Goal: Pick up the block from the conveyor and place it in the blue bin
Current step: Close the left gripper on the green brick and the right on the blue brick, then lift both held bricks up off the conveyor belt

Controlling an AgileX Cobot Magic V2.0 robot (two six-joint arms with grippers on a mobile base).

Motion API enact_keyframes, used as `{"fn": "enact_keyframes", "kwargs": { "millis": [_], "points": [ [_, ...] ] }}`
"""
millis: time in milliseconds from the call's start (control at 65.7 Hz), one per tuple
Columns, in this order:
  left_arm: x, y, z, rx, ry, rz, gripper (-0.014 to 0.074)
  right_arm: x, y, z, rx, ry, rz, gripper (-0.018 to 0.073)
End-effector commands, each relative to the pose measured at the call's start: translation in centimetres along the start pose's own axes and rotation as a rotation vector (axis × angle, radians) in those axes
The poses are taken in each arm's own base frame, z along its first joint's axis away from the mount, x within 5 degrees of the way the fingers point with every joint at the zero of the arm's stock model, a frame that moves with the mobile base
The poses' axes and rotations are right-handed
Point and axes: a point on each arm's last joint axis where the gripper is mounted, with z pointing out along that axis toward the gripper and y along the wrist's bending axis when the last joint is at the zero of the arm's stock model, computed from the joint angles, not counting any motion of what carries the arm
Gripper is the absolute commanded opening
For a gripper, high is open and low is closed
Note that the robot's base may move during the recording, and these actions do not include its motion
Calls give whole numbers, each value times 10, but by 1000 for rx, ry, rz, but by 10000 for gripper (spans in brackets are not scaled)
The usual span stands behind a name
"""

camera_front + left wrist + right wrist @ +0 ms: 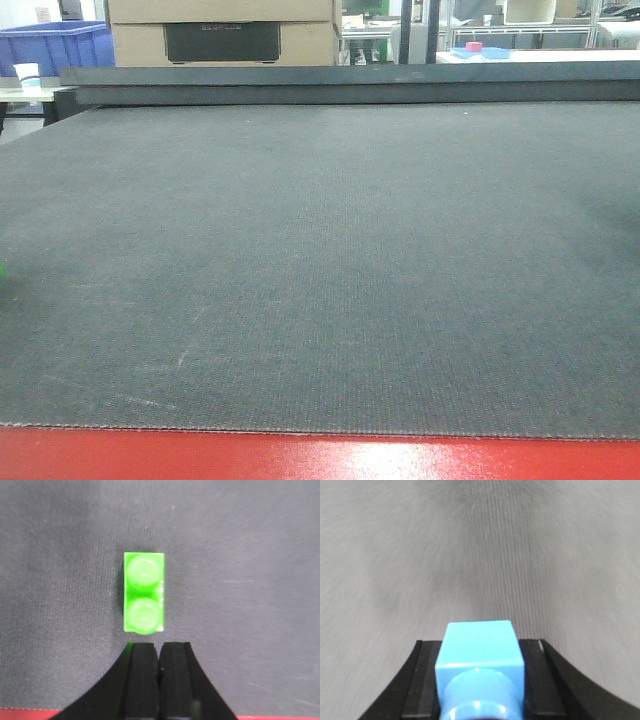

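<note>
The conveyor's dark grey woven belt (320,260) fills the front view, with its glossy red frame (300,458) along the bottom edge. In the left wrist view a bright green two-stud block (143,592) lies on the belt just beyond my left gripper (159,647), whose black fingers are shut together and empty. A green sliver (2,269) shows at the front view's left edge. In the right wrist view my right gripper (480,647) is shut on a light blue block (480,667), held above the belt. A blue bin (55,45) stands at the far left back.
A cardboard box (222,30) stands behind the belt's far end. A white cup (28,75) sits on a table beside the blue bin. A pink object on a blue tray (474,48) is on a far table at the right.
</note>
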Motion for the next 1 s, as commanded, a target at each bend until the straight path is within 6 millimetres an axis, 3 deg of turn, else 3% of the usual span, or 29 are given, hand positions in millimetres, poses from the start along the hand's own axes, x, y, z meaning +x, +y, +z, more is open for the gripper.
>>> {"fn": "enact_keyframes", "kwargs": {
  "millis": [0,213,259,319,517,654,821,989],
  "points": [
    [-5,0,8,-22,25,0,-43,3,1,-12,-6,-23,-6,-162],
    [-18,-1,31,-23,0,4,373,1,2,-13,-10,-50,-5,-162],
    [-22,-2,39,-15,-9,0,434,0,2,-13,-11,-54,-5,-162],
    [-24,-3,51,-13,9,-3,452,0,2,-13,-14,-55,-2,-162],
    [-25,-3,92,-27,137,-9,367,0,2,-13,-18,-55,0,-162],
    [-26,-2,99,-44,159,2,203,0,2,-14,-19,-58,-1,-162],
    [-35,-4,64,-28,52,3,-115,2,4,-30,-29,-137,-17,-162],
    [-32,-4,17,-2,-158,44,-111,9,5,-60,-34,-292,-130,-162]
  ]
}}
